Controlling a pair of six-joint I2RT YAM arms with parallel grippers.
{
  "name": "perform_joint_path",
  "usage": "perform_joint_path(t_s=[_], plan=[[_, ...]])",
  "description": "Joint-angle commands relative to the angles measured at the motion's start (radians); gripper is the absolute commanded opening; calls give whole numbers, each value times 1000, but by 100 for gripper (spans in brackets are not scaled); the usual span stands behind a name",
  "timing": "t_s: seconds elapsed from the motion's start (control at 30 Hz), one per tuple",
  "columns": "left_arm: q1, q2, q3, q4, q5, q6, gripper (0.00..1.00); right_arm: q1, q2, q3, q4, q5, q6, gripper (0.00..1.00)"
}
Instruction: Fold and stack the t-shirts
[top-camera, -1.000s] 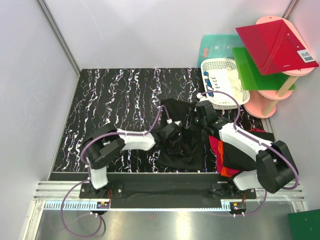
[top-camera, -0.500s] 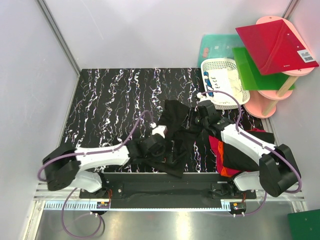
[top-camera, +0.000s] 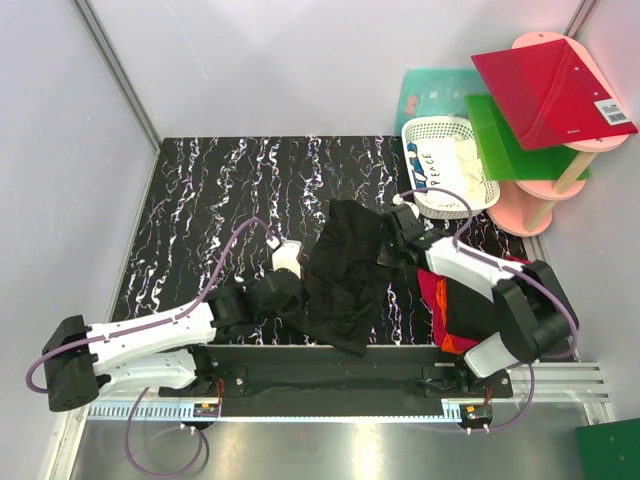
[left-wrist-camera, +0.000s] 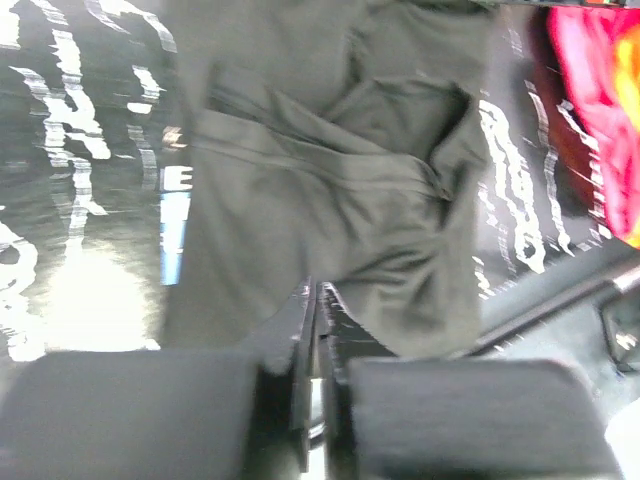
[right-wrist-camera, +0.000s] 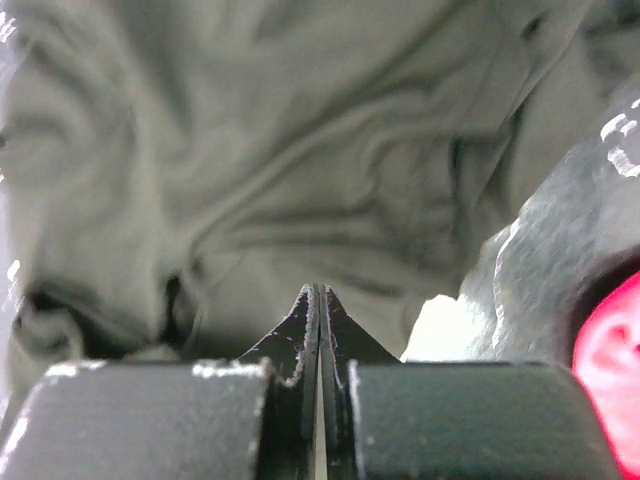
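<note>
black t-shirt (left-wrist-camera: 330, 190) below left tool (left-wrist-camera: 315, 290)

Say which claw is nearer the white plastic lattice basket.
Right. In the top view the right claw sits below-left of the basket, on the black cloth t-shirt; the left claw is farther, across that shirt.

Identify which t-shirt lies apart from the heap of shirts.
The black t-shirt, crumpled alone in the middle of the table. The other shirts, with red and orange showing, lie heaped together at the right edge.
</note>
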Motion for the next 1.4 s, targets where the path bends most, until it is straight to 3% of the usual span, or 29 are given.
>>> perform_joint_path(t_s=[0.0,0.33,0.67,1.03,1.17,1.23,1.3,1.33,1.37], plan=[[4,-24,110,-96,-177,29,0,4,92,141,-68,175,20,0],[29,-74,165,-135,-256,80,0,4,400,408,-143,179,8,0],[64,-91,163,-137,-263,92,1,4,542,585,-177,124,-27,0],[93,-71,170,-127,-283,103,4,6,750,895,-186,-14,-98,0],[103,-62,165,-126,-282,89,9,7,746,924,-187,9,-111,0],[103,-62,164,-127,-276,87,15,7,693,907,-182,49,-136,0],[103,-73,159,-123,-260,89,31,9,631,852,-145,73,-162,0],[103,-76,156,-121,-259,89,50,15,561,831,-134,90,-167,0],[103,-79,145,-111,-247,89,90,18,522,811,-115,103,-173,0]])
